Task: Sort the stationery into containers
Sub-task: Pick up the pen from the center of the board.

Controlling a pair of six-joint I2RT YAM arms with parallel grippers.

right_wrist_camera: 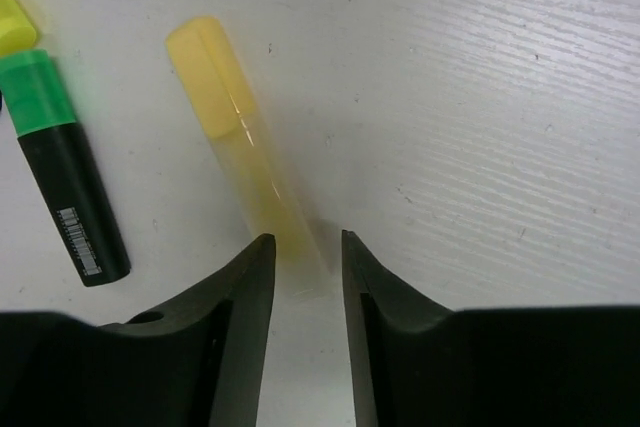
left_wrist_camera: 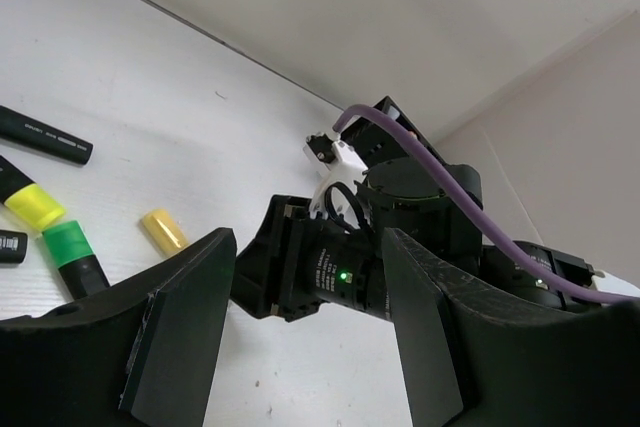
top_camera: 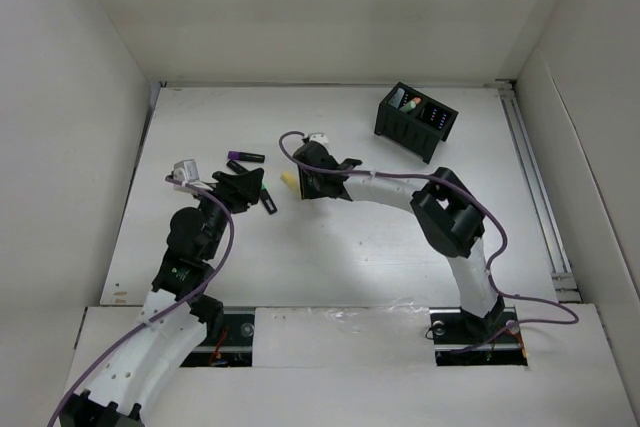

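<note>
A yellow highlighter (right_wrist_camera: 235, 162) lies flat on the white table, and its near end reaches in between the fingertips of my right gripper (right_wrist_camera: 303, 239). The jaws stand a little apart around that end, with a gap on the right side, so the gripper is open. From above, the right gripper (top_camera: 297, 182) sits right of that highlighter (top_camera: 288, 180). My left gripper (left_wrist_camera: 305, 247) is open and holds nothing. It hovers (top_camera: 250, 187) among other pens. The black organiser box (top_camera: 415, 119) stands at the far right with pens in its compartments.
A green-capped black marker (right_wrist_camera: 65, 167) lies left of the yellow one, with a yellow cap (right_wrist_camera: 12, 17) beyond it. A purple-and-black pen (top_camera: 245, 157) and a long black marker (left_wrist_camera: 45, 135) lie farther back. White walls enclose the table.
</note>
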